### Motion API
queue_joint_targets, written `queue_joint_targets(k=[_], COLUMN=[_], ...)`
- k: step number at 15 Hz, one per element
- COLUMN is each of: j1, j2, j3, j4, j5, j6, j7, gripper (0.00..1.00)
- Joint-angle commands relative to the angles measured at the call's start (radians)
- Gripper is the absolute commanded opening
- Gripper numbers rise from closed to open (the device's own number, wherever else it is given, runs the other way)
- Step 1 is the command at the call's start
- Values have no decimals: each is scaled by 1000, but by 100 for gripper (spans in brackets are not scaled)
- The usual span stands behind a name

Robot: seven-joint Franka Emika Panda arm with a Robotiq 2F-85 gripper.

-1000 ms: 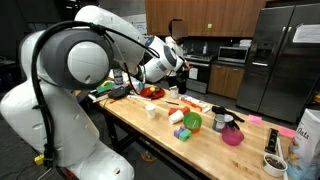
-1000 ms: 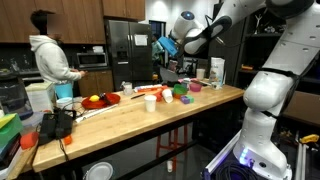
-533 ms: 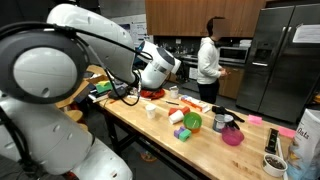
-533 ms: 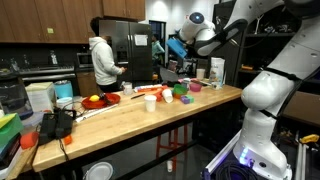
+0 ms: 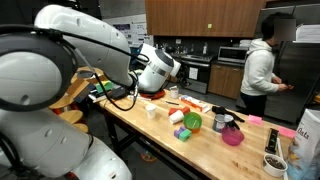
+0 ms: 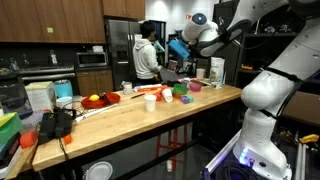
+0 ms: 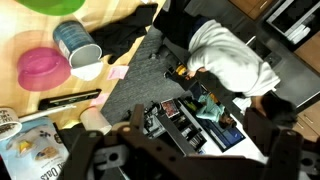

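My gripper (image 6: 172, 47) hangs high in the air above the far end of a long wooden table (image 6: 150, 118), touching nothing. In the wrist view its two dark fingers (image 7: 88, 152) stand wide apart at the bottom edge with nothing between them. In an exterior view the big white arm hides most of the gripper (image 5: 172, 68). Far below the wrist camera I see a pink bowl (image 7: 42, 70), a white cup (image 7: 88, 66) and a grey tin (image 7: 73, 38) on the table.
The table carries a green bowl (image 5: 192, 122), a pink bowl (image 5: 232, 135), a red plate (image 5: 152, 92), a white cup (image 5: 152, 111) and a snack bag (image 5: 308, 135). A person in a white hoodie (image 5: 258, 72) stands by the fridge, also in the wrist view (image 7: 235, 65).
The person has walked across the kitchen toward the fridge. The arm swung and turned its wrist a second ago and has moved a little sideways since.
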Motion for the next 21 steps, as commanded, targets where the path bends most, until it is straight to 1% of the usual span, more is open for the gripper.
queue_joint_targets(k=[1,6,9,10,13,15,16,18,19,20,21], j1=[9,124,191,189,217,236,283,283,285,289,285], j2=[75,221,310,344,401,430,445,444,431,411,395], j3=[-35,-35,-53,-37,-20,5,-20,8,40,48,33], j4=[83,291,380,398,398,368,360,344,314,297,311], j5=[-46,105,215,290,464,592,602,585,749,790,683], j6=[128,154,226,263,386,481,527,556,558,546,524], j7=[-98,-457,-667,-762,-1002,-1167,-1195,-1193,-1352,-1388,-1291], gripper=[100,100,100,100,100,100,100,100,100,100,100])
